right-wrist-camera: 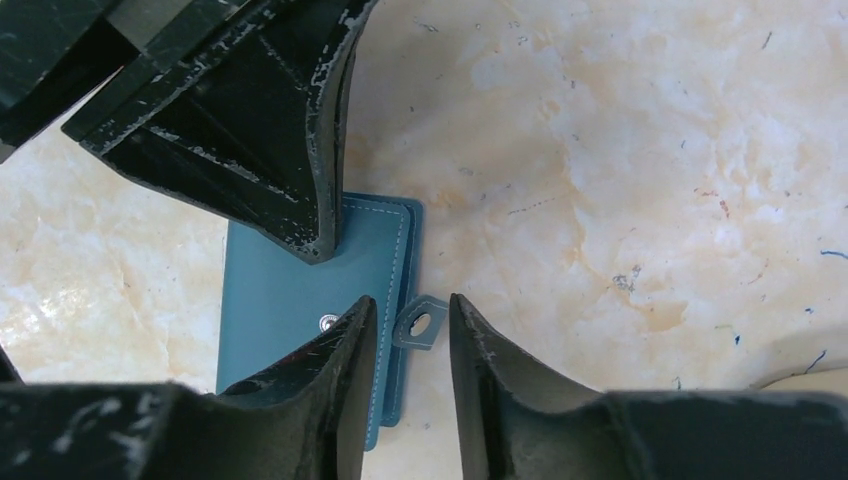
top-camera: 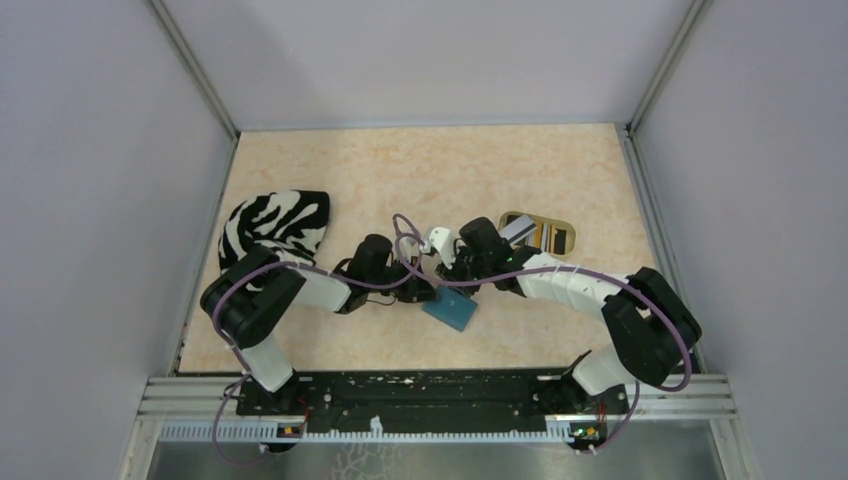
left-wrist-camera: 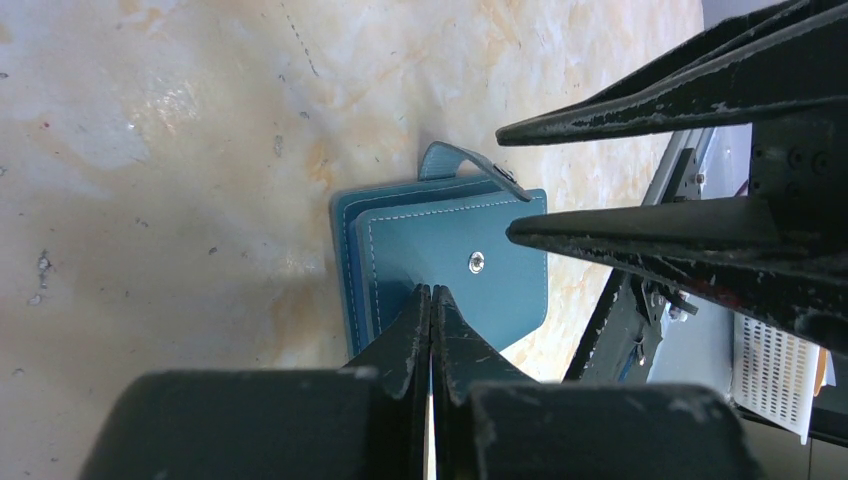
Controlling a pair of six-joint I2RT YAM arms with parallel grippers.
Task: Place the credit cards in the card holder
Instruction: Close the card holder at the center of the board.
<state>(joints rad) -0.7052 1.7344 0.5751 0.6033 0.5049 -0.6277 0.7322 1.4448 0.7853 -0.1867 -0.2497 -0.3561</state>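
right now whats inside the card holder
The card holder lies folded shut, its snap tab undone. Only stitched teal edges show; the closed cover hides whatever is inside, so any cards there cannot be seen.

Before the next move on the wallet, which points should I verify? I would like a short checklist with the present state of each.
1. The tab is free of the snap stud: ok.
2. The right gripper has its jaws open, one on each side of the tab: ok.
3. The left gripper has its jaws shut, tip over the wallet cover: ok; real pressure, cannot tell.
4. The wallet is opened: not ok, the cover lies closed.
5. The cards are in hand: not ok, they lie in the tray.
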